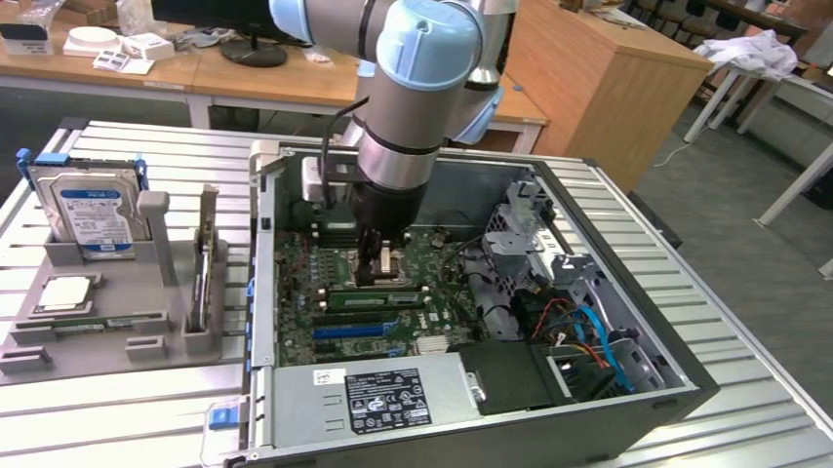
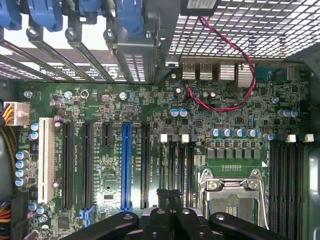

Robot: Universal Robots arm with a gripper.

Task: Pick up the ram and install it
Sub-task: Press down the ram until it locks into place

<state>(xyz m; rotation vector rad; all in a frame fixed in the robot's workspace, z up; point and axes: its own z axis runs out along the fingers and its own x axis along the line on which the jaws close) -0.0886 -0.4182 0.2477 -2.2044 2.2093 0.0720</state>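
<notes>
- Gripper (image 1: 385,271) is down inside the case (image 1: 677,370), centre of the exterior view, low over the board (image 1: 341,292) by the CPU socket (image 2: 231,192).
- Jaws are closed; in the wrist view they meet at the bottom edge (image 2: 169,220), and I can't tell whether anything sits between them.
- A green ram stick (image 1: 94,322) lies in the grey tray (image 1: 143,353) on the surface, lower left.
- Another green ram stick sits in one of the memory slots.

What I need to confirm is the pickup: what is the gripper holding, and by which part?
Nothing that shows: the gripper has its fingers shut together above the motherboard's memory slots, with nothing visible between them.
</notes>
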